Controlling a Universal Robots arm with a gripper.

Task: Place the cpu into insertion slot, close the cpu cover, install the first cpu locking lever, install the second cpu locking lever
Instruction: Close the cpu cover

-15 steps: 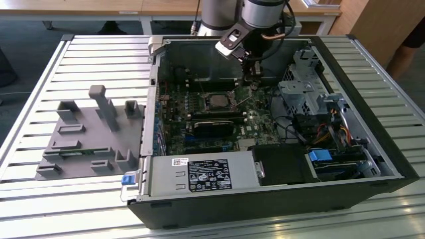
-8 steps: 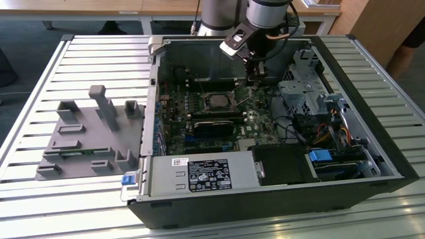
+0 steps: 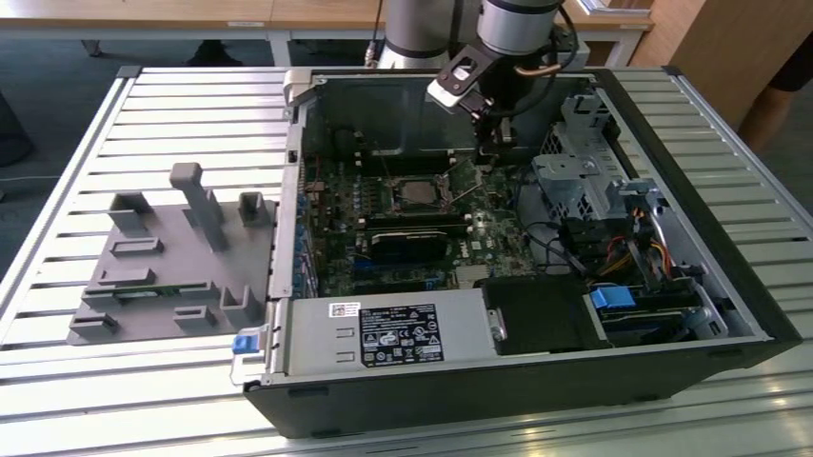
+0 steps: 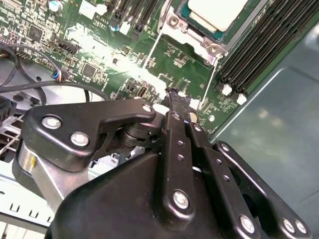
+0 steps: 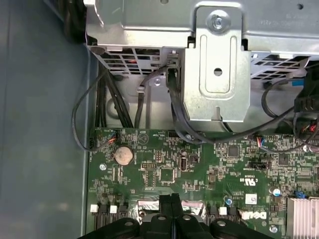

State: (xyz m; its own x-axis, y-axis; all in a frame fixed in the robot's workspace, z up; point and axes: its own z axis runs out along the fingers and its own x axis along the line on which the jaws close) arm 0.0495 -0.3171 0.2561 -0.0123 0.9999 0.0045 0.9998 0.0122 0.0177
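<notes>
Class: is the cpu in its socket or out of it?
In. In the second wrist view the cpu lies flat and seated on the motherboard, with the silvery cpu cover framing it.

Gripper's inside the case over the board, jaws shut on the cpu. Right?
Not quite. The gripper is inside the case over the board with jaws shut, but on nothing. The second wrist view shows the cpu lying down on the board, clear of the gripper.
</notes>
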